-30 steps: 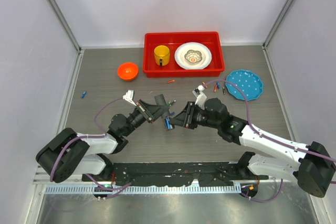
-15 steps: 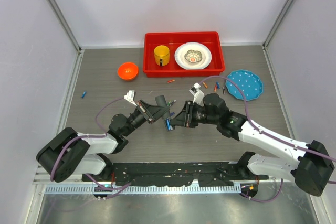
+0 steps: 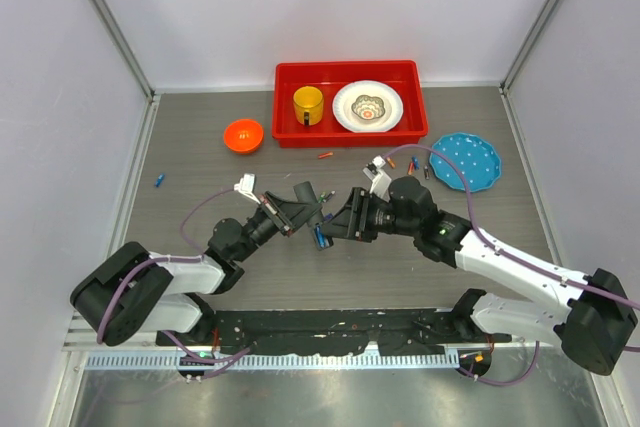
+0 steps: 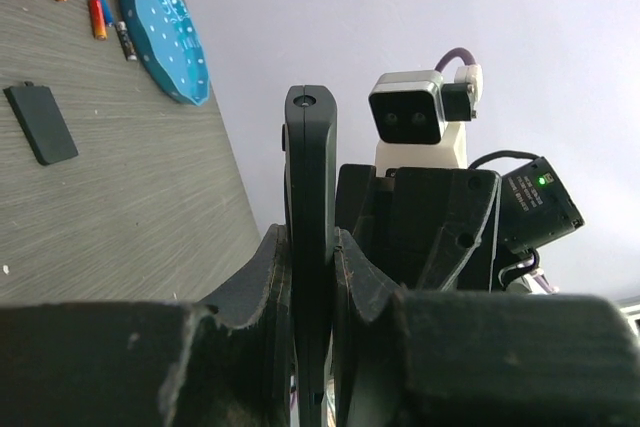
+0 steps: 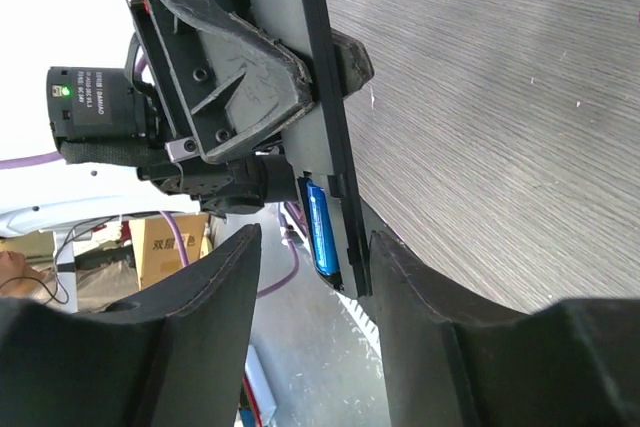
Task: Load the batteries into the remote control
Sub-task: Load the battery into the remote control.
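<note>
Tightly, left fingers (image 4: 262, 282) pinch the remote control (image 4: 310, 197), right fingers (image 5: 205, 292) parted around it.

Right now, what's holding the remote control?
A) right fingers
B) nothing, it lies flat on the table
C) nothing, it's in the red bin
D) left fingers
D: the left wrist view shows the left fingers clamped on both faces of the remote control, held up edge-on. The right fingers stand apart around its end without gripping.
</note>
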### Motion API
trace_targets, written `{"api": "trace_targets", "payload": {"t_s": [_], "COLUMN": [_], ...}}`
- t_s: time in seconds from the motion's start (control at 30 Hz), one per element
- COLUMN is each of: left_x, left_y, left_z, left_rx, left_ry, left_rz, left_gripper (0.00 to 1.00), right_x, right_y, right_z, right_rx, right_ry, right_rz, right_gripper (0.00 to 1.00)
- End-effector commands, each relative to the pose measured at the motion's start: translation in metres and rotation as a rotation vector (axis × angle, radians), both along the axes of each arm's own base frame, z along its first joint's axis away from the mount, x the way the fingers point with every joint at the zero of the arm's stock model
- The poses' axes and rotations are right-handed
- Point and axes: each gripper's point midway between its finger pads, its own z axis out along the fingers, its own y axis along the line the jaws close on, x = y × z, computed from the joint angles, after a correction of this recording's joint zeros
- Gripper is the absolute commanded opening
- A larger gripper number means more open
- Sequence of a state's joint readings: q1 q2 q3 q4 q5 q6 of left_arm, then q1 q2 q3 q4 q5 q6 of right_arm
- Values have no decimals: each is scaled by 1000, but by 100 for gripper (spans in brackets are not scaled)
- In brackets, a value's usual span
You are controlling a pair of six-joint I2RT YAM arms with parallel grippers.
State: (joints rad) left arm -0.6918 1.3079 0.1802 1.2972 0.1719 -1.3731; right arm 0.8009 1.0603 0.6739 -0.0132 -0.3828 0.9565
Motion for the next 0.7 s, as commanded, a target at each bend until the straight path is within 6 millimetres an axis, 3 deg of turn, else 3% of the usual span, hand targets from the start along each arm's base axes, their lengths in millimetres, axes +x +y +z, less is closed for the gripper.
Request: {"api": "trace_targets", "payload": {"t_s": [0.0, 0.33, 0.67], "left_x": [5, 8, 9], "left_y": [9, 21, 22], "left_z": [24, 33, 33], "left_rx": [-51, -42, -38], "left_ry": [-99, -155, -161], "left_rz": [65, 179, 192], "left_gripper": [0, 0, 0], "right_x": [6, 17, 22], "right_y": [5, 6, 9], "right_z": [32, 8, 8], "right_rx": [122, 146, 153], "right_ry": [-10, 124, 128], "right_rz": [-41, -151, -163], "right_gripper": [54, 55, 61]}}
